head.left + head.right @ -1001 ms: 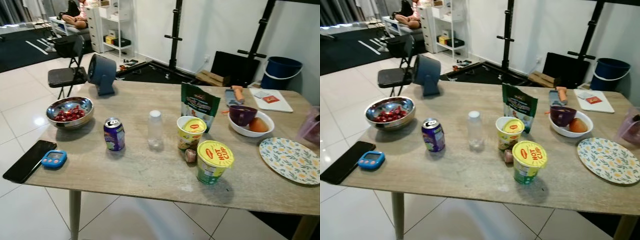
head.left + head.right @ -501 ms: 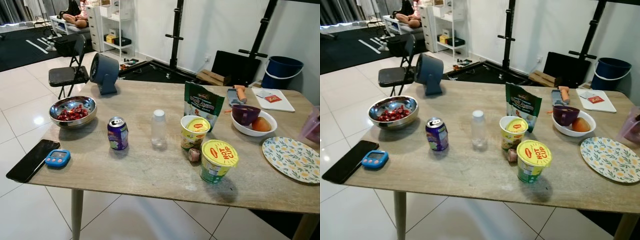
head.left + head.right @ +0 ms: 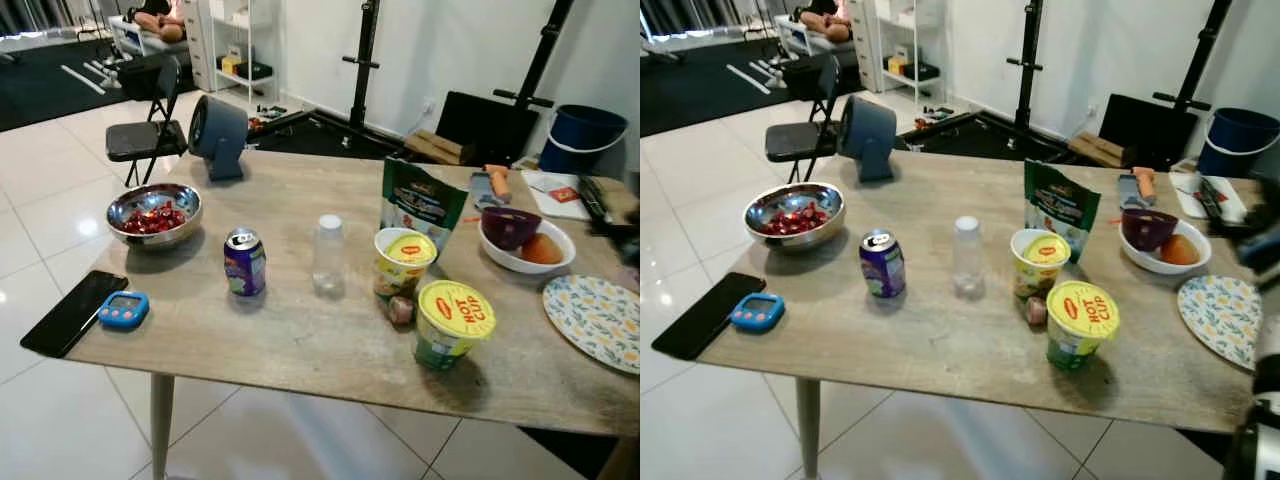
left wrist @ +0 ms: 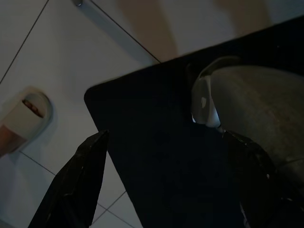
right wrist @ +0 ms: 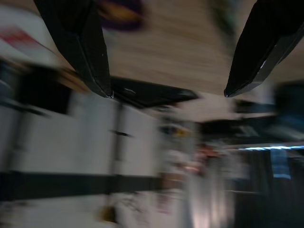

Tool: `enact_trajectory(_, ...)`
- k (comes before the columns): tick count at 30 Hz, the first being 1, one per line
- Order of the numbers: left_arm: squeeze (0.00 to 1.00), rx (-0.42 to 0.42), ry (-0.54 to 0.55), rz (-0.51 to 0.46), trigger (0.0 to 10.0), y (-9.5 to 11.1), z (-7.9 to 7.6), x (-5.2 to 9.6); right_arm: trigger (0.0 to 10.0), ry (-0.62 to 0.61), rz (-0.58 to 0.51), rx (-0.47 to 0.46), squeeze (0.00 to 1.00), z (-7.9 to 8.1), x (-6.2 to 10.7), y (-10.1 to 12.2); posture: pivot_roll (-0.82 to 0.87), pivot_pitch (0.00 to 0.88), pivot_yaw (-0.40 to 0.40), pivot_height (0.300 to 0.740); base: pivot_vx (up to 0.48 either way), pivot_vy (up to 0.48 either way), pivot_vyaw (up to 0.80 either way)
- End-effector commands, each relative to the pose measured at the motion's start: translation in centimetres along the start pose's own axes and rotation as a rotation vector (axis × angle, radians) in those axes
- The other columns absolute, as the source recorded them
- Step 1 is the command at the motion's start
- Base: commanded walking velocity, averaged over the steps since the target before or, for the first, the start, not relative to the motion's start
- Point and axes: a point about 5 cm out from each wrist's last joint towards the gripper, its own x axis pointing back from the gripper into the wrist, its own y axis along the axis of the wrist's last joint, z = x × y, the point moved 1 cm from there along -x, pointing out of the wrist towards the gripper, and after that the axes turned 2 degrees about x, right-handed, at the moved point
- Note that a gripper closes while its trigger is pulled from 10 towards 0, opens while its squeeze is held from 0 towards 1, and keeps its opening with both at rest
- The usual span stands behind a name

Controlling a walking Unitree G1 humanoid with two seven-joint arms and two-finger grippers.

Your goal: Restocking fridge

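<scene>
On the wooden table stand a purple drink can, a clear plastic bottle, two yellow-lidded noodle cups and a green snack bag. My right gripper is raised at the table's right end, blurred, near the white bowl. In the right wrist view it is open with nothing between the fingers. My left gripper hangs open over a dark mat and floor tiles.
A steel bowl of red fruit, a black phone and a blue timer lie at the table's left. A patterned plate sits at the right. A grey fan, folding chair and blue bucket stand behind.
The camera has shifted, so the table sits slightly further right and closer in the picture. My right arm has come up into view at the right edge, blurred with motion.
</scene>
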Motion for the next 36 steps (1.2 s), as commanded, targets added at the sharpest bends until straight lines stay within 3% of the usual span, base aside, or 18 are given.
enact_trajectory(1, 0.00, -0.017, -0.017, 0.021, 10.0, -0.5, -0.6, 0.0, 10.0, 0.149, -0.003, -0.027, 0.45, 2.0, -0.6, -0.1, 0.00, 0.000, -0.023, 0.740, 0.000, 0.000, 0.00)
enact_trajectory(2, 0.00, -0.017, -0.019, 0.021, 10.0, -0.5, -0.7, 0.0, 10.0, 0.237, 0.003, -0.030, 0.67, 3.4, -1.0, -0.4, 0.00, 0.000, -0.023, 0.740, 0.000, 0.000, 0.00)
enact_trajectory(3, 0.00, -0.019, -0.020, 0.020, 10.0, -0.5, -0.7, -0.1, 10.0, 0.312, 0.017, -0.034, 1.00, 4.8, -1.4, -0.8, -0.01, 0.000, -0.022, 0.740, 0.000, 0.000, 0.00)
enact_trajectory(6, 0.00, -0.024, -0.023, 0.019, 10.0, -0.5, -0.8, -0.1, 10.0, 0.421, 0.040, -0.050, 1.00, 7.1, -2.1, -1.8, -0.01, 0.000, -0.022, 0.740, 0.000, 0.000, 0.00)
enact_trajectory(7, 0.00, -0.024, -0.023, 0.019, 10.0, -0.5, -0.8, -0.1, 10.0, 0.421, 0.040, -0.050, 1.00, 7.1, -2.1, -1.8, -0.01, 0.000, -0.022, 0.740, 0.000, 0.000, 0.00)
enact_trajectory(9, 0.00, -0.026, -0.024, 0.018, 10.0, -0.4, -0.8, -0.1, 10.0, 0.494, 0.063, -0.050, 1.00, 9.4, -2.9, -2.7, -0.01, 0.000, -0.022, 0.740, 0.000, 0.000, 0.00)
enact_trajectory(10, 0.00, -0.026, -0.024, 0.018, 10.0, -0.4, -0.8, -0.1, 10.0, 0.494, 0.063, -0.050, 1.00, 9.4, -2.9, -2.7, -0.01, 0.000, -0.022, 0.740, 0.000, 0.000, 0.00)
enact_trajectory(11, 0.00, -0.029, -0.025, 0.017, 10.0, -0.4, -0.9, -0.1, 10.0, 0.522, 0.076, -0.042, 0.00, 11.0, -3.6, -3.3, 0.00, 0.000, -0.020, 0.740, 0.000, 0.000, 0.00)
enact_trajectory(15, 0.00, -0.034, -0.027, 0.019, 10.0, -0.4, -0.9, -0.1, 10.0, 0.490, 0.098, -0.050, 0.00, 12.5, -4.8, -4.1, -0.01, 0.000, -0.020, 0.740, 0.000, 0.000, 0.00)
enact_trajectory(18, 0.00, -0.034, -0.027, 0.019, 10.0, -0.4, -1.0, -0.1, 10.0, 0.470, 0.103, -0.053, 0.00, 12.6, -5.0, -4.2, -0.01, 0.000, -0.020, 0.740, 0.000, 0.000, 0.00)
enact_trajectory(20, 0.00, -0.035, -0.030, 0.021, 10.0, -0.4, -1.0, -0.1, 10.0, 0.390, 0.146, -0.065, 0.00, 12.6, -5.9, -5.0, -0.01, 0.000, -0.022, 0.740, 0.000, 0.000, 0.00)
enact_trajectory(25, 0.00, -0.037, -0.034, 0.021, 10.0, -0.5, -1.2, -0.1, 10.0, 0.323, 0.215, -0.076, 0.00, 12.6, -6.5, -6.3, -0.01, 0.000, -0.023, 0.740, 0.000, 0.000, 0.78)
enact_trajectory(36, 0.00, -0.045, -0.042, 0.023, 10.0, -0.5, -1.6, -0.2, 10.0, 0.242, 0.310, 0.036, 0.00, 13.3, -7.4, -7.7, -0.01, 0.000, -0.035, 0.740, 0.000, 0.000, 0.49)
